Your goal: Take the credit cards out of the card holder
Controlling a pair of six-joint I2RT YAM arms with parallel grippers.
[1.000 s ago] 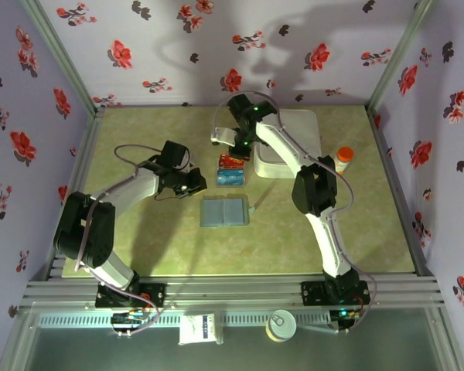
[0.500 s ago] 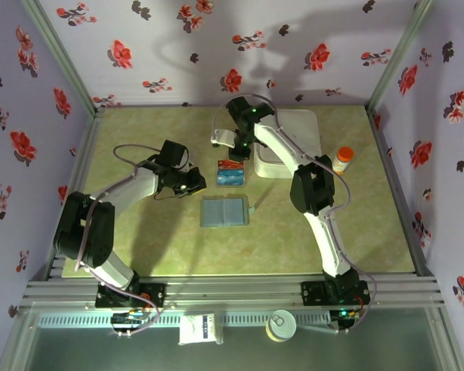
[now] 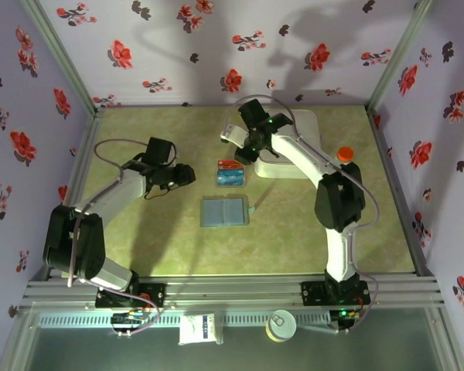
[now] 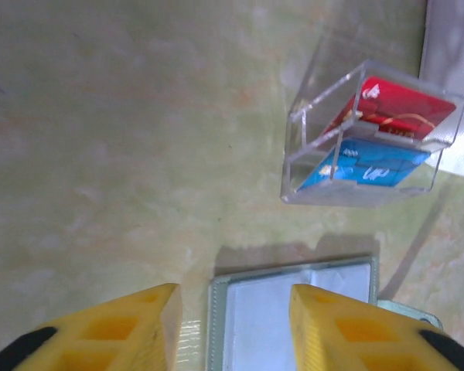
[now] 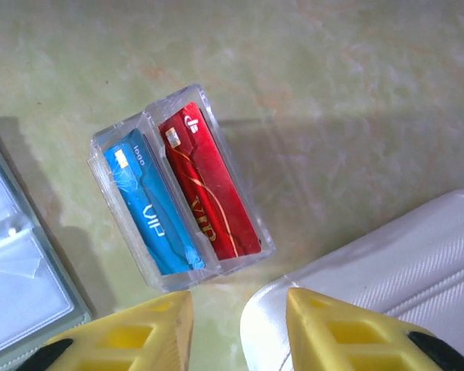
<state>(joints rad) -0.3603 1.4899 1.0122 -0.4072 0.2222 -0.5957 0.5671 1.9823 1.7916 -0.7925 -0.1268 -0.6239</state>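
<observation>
Cards: a red card (image 5: 209, 192) and a blue card (image 5: 151, 207) are shown lying in the two compartments of a clear box (image 3: 230, 173), the red one in the far compartment and the blue one in the near. Whether more than one blue card is stacked there cannot be told. The holder (image 3: 225, 211) is laid open and flat on the table (image 3: 139, 255), just near of the clear box and apart from it. Its two inner panels are turned upward and look pale, and no card colour is made out in the slots. The task is therefore judged done or nearly so. What may be left is a check of the slots and the withdrawal of the arms.

The left gripper (image 4: 232, 332) is held above the table to the left of the clear box, over the far left corner of the holder. Its yellow fingers (image 4: 108, 336) are spread apart with nothing between them. The left arm is stretched from its near base toward the middle of the table.

The right gripper (image 5: 236, 332) is hung over the gap between the clear box and a white box (image 5: 387, 270), pointing down. Its fingers are likewise parted and nothing is held. The right arm is extended far and bent back to the left.
</observation>
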